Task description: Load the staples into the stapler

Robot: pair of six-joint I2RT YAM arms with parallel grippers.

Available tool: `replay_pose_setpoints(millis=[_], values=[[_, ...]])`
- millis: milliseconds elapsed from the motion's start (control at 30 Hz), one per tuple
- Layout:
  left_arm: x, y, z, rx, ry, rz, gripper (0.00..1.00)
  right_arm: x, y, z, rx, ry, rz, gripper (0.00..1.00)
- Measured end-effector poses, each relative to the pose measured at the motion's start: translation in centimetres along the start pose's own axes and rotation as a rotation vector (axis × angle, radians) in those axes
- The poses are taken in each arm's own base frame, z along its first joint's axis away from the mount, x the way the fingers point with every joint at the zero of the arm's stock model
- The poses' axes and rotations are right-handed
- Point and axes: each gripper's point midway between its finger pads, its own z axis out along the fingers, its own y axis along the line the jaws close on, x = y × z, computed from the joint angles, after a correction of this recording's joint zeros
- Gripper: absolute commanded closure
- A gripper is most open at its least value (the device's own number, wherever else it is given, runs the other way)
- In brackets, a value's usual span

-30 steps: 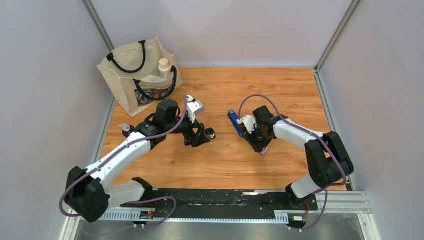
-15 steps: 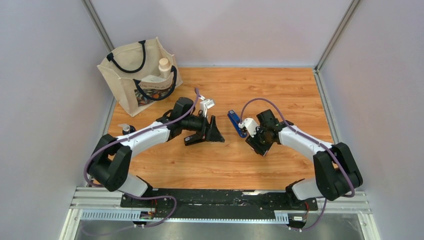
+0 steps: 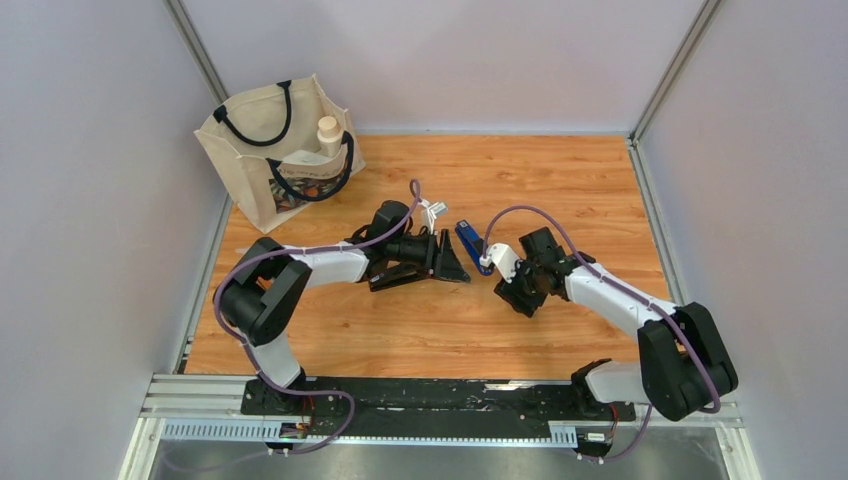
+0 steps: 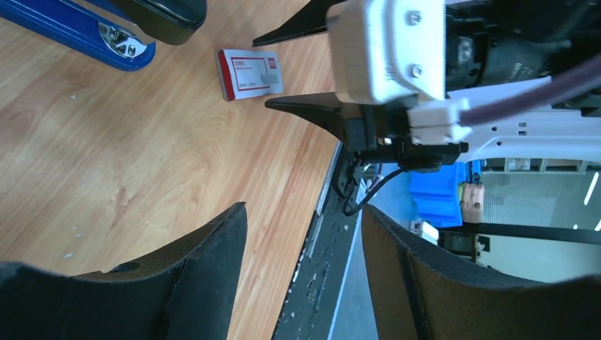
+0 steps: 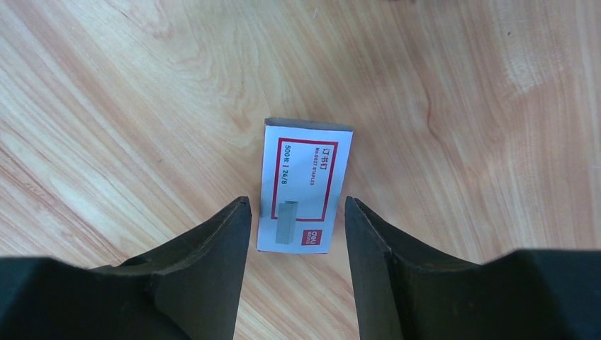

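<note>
staples box (image 5: 305,166) lies flat on the wooden table (image 3: 420,330). it is small and white, with a red frame and red print facing up. a grey strip shape shows at its near end, and i cannot tell whether that is printed or a real strip. in the right wrist view the right gripper (image 5: 298,204) hangs straight over it with its black fingers (image 5: 205,269) spread wide. one tip sits on each side of the box's near end, close to the long edges but not clamped on them. the overhead view hides the box under that gripper.

just beside the box, toward the far side, the blue stapler (image 4: 71,27) rests on the wood, with a shiny rivet and a dark upper part. whether it is opened cannot be told.

the left gripper (image 4: 303,211) sits low over the table, just left of the stapler. it points toward the box and the right gripper, its jaws wide apart with nothing between them.

well away at the far left corner stands a cream tote bag (image 3: 262,165) with dark handles, a pale bottle (image 3: 328,132) poking out of it.
</note>
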Motion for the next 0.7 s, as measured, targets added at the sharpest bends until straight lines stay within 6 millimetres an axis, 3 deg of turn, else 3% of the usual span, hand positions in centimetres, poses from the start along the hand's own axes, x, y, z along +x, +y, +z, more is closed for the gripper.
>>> replay_pose_setpoints(millis=[300, 433, 700], values=[[0.4, 1.5, 2.1, 0.013, 0.013, -0.084, 0.38, -0.2, -0.2, 0.6, -0.001, -0.004, -0.005, 0.48], [0.3, 1.3, 3.0, 0.030, 0.017, -0.086, 0.39, 0.0, -0.1, 1.0, -0.011, 0.007, -0.002, 0.55], [0.9, 2.1, 4.5, 0.049, 0.032, -0.134, 0.39, -0.3, 0.1, 1.0, -0.026, -0.008, -0.012, 0.58]])
